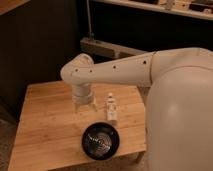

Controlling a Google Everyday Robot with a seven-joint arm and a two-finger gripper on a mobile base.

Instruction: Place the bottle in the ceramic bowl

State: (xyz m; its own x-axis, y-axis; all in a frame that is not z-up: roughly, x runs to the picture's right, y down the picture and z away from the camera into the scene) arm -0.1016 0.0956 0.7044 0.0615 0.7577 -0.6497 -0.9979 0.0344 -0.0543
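Wood is what the table point(45, 125) is made of, light and yellow-brown, and the task's things sit on it near the front right. The bottle point(111, 109) is small and white and lies on its side on the table with its thin capped neck pointing away from the bowl. It is not in the bowl yet. The ceramic bowl point(86, 136) is round, black and shiny, and it sits close to the front edge of the table, just in front of the bottle and a little to its left. Rings of light show inside the bowl, and nothing is in it. I think it is kept empty and open at the top so the bottle can go straight down into it. The big white arm point(120, 70) reaches in from the right side and bends down over the table. The end effector point(84, 106) points down at the wood, just to the left of the bottle. Its two fingers look spread apart, and they hold nothing. The bottle is beside them, not between them. I think the end effector is close so it can slide over, come down and pinch the bottle next. The bottle is long and thin, so a bump could roll it. After it is pinched, the trip to the bowl looks short, because the two are near each other
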